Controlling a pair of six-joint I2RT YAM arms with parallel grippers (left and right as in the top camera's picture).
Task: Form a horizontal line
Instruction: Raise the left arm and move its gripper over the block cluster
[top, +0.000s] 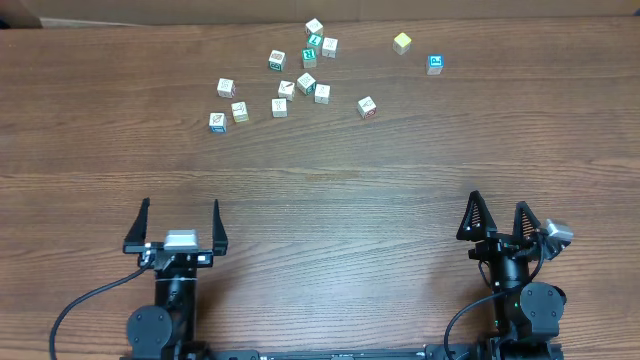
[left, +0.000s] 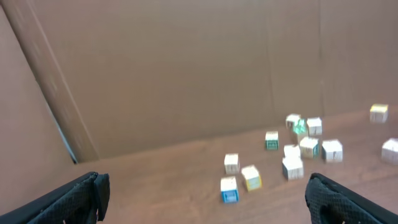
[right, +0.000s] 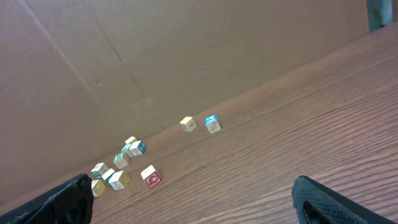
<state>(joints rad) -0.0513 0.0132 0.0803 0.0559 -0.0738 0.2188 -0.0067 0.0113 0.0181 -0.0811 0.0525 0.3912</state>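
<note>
Several small pale wooden picture cubes lie loose and scattered across the far part of the table, clustered around (top: 300, 75). No touching row of four shows, so the horizontal line is not in view. A red-marked cube (top: 366, 107) (right: 150, 177), a yellowish cube (top: 402, 43) and a blue-marked cube (top: 435, 64) (right: 212, 123) lie apart to the right. Another blue-marked cube (top: 217, 122) (left: 229, 190) is at the left end. My left gripper (top: 181, 212) (left: 205, 199) and right gripper (top: 498, 208) (right: 191, 199) are both open and empty at the near side, far from the cubes.
The brown wooden table (top: 330, 180) runs to a cardboard wall (left: 186, 74) right behind the cubes. Cables trail from both arm bases at the near edge.
</note>
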